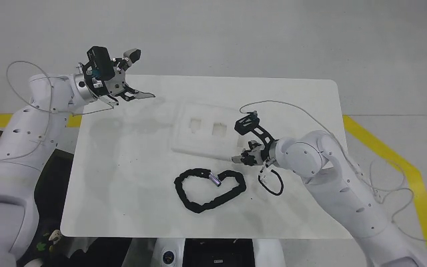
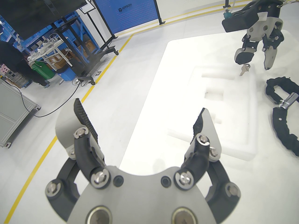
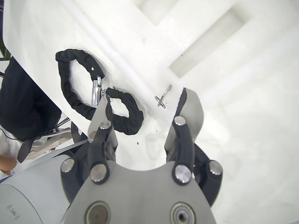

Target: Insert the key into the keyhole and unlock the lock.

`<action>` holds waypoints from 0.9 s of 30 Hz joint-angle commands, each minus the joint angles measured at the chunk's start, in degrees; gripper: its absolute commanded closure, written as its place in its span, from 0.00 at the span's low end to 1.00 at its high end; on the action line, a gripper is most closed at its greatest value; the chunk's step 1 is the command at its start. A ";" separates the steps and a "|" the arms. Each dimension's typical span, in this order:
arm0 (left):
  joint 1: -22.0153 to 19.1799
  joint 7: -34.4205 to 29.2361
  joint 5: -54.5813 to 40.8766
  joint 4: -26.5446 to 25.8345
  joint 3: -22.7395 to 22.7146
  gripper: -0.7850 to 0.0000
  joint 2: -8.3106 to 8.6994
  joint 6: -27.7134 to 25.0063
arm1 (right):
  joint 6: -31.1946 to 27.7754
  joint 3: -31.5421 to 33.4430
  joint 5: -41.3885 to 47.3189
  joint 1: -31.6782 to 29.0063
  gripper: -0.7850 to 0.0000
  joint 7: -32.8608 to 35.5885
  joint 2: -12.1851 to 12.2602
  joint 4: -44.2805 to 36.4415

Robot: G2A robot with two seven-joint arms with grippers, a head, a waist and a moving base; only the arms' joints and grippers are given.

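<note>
Nearest the robot, on the near side of the foam tray (image 1: 200, 141): black chain lock (image 1: 183, 193) lying in a loop on the table (image 1: 120, 187), just off the tray's near edge. Its metal lock cylinder (image 1: 215, 178) sits at the top of the loop, on the side twd the tray.

R gripper (image 1: 243, 159) is over the tray's near right corner, fingers spread wide, holding nothing. R wrist view: key (image 3: 163, 96) lies on the tray (image 3: 130, 47) close to its near edge, just beyond the gap betw. the fingertips, w/ a gap either side of it. Same view has the cylinder (image 3: 95, 93) just off one fingertip.

L wrist view gives the side-on look: R gripper (image 2: 255, 62) well above the tray (image 2: 233, 127), key (image 2: 244, 69) right under one fingertip. Contact w/ that fingertip: none. In the top view the key is too small to pick out.

Tray itself: white, w/ two rectangular pockets (image 1: 195, 123) side by side in its middle.

Farthest: L gripper (image 1: 143, 75), well apart from the tray, up past its far left corner at the table's far left edge. L wrist view shows it (image 2: 140, 108) spread wide, nothing betw. the pads, tray and chain lock (image 2: 280, 122) ahead of it.
</note>
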 commanded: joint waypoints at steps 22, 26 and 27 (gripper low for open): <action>0.00 0.00 0.00 0.00 0.00 0.00 0.00 0.00 | 2.91 -1.85 -3.13 2.03 0.87 0.00 -0.82 3.16; 0.00 0.00 0.00 0.00 0.00 0.00 0.00 0.00 | 3.94 -2.08 -3.68 2.30 0.98 0.23 -0.98 3.24; 0.00 0.00 0.00 0.00 0.00 0.00 0.00 0.00 | 4.07 -2.07 -3.82 2.33 0.98 0.15 -1.00 3.23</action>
